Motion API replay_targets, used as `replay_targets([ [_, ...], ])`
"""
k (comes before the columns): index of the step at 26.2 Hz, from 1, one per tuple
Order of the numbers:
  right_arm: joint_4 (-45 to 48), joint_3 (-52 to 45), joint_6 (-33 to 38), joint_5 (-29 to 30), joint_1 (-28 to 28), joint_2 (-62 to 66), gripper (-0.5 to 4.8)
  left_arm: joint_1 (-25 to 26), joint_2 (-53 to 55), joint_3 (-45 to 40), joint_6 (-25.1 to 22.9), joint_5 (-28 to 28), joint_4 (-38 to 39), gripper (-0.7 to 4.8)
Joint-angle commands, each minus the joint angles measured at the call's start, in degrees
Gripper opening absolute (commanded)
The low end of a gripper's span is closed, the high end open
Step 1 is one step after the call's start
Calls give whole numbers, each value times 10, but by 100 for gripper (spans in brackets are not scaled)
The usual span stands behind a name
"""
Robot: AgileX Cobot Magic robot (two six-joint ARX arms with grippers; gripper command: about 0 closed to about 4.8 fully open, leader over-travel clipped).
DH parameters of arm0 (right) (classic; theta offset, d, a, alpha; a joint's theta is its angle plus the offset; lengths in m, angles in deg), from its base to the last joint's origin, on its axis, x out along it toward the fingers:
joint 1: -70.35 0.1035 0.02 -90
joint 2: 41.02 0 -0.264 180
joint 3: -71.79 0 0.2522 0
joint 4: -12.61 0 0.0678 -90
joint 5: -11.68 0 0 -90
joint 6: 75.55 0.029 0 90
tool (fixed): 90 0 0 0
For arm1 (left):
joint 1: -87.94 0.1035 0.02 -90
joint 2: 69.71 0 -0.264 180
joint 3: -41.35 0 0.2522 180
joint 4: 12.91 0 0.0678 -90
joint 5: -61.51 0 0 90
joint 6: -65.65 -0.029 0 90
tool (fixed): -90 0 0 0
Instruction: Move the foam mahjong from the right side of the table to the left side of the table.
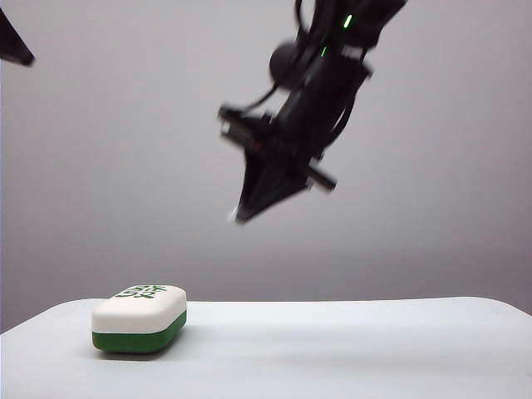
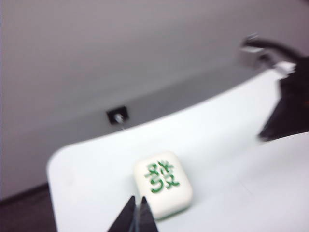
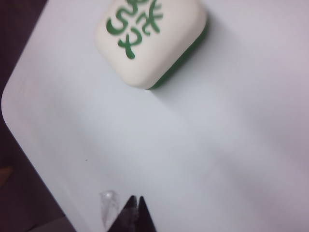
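Exterior view: one foam mahjong (image 1: 140, 318) lies flat on the left of the table (image 1: 349, 349); the right gripper (image 1: 249, 208), blurred, hangs high above mid-table, clenched and empty, and the left arm is cut off at the top corner. Left wrist view: left gripper (image 2: 136, 215) clenched, empty, tips high above the table, partly cropped. Right wrist view: block cropped at the edge, well apart from the tips.

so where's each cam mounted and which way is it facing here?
Exterior: low at the table edge, facing the wall; sees the foam mahjong at left and the raised right gripper.
Left wrist: above the table, angled down at the mahjong; left gripper fingertips show, closed.
Right wrist: looks steeply down at the mahjong; right gripper tips show, closed.
All three share the mahjong.
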Motion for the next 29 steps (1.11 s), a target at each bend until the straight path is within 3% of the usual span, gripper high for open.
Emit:
replay_targets([
  [1,10,-41,-2,-73,-6,-128,-5,0,-48,1,5,-6,3,-5],
  [7,37,-133,6,-110,-27,-295,-5,1,-81,-4,0,-43,64,-5],
  [11,52,-206,17,-151,-50,-406,-5,0,-105,-20,10,-44,66,-5],
  [15,101,-344,45,-198,-103,-575,-5,0,-156,-60,37,-66,60,-5],
  [20,156,-462,56,-209,-150,-695,-5,0,-212,-117,82,-122,20,-5],
  [24,218,-580,84,-230,-184,-826,-5,0,-267,-189,140,-122,-47,-5],
  [29,235,-650,84,-271,-185,-913,-5,0,-302,-247,151,-121,-100,-5],
])
